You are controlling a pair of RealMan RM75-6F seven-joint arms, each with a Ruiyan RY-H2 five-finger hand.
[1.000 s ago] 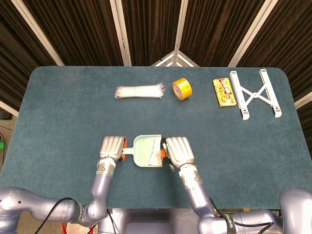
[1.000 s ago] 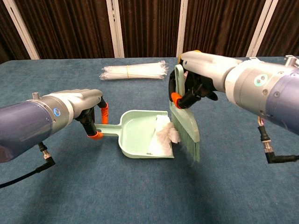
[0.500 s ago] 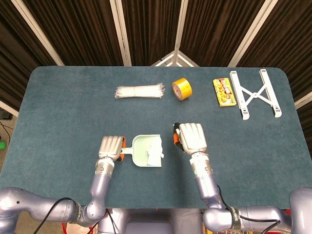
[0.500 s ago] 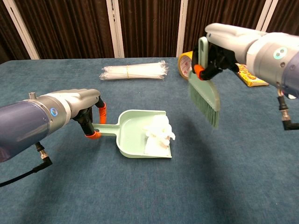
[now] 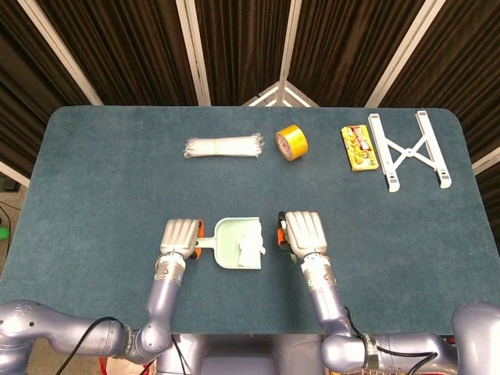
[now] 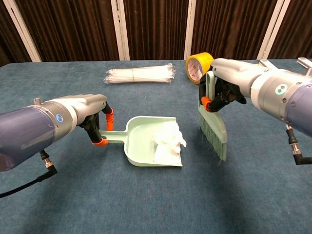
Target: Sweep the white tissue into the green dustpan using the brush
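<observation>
The green dustpan [image 6: 141, 144] [image 5: 228, 251] lies flat on the table with the crumpled white tissue [image 6: 169, 142] [image 5: 250, 247] inside it, near its open right edge. My left hand [image 6: 84, 114] [image 5: 180, 237] grips the dustpan's handle. To the right of the pan, my right hand [image 6: 226, 87] [image 5: 305, 232] holds the green brush [image 6: 213, 127] by its handle, bristles pointing down and just off the table. A gap separates the brush from the pan.
Along the far side lie a bundle of white cable ties [image 5: 223, 147], a yellow tape roll [image 5: 291, 142], a yellow packet [image 5: 358, 148] and a white folding stand [image 5: 408, 148]. The table's front edge runs close below the hands.
The brush swept the tissue into the pan, lifted away up and right, then came back down beside the pan. The left hand and dustpan stayed put.
</observation>
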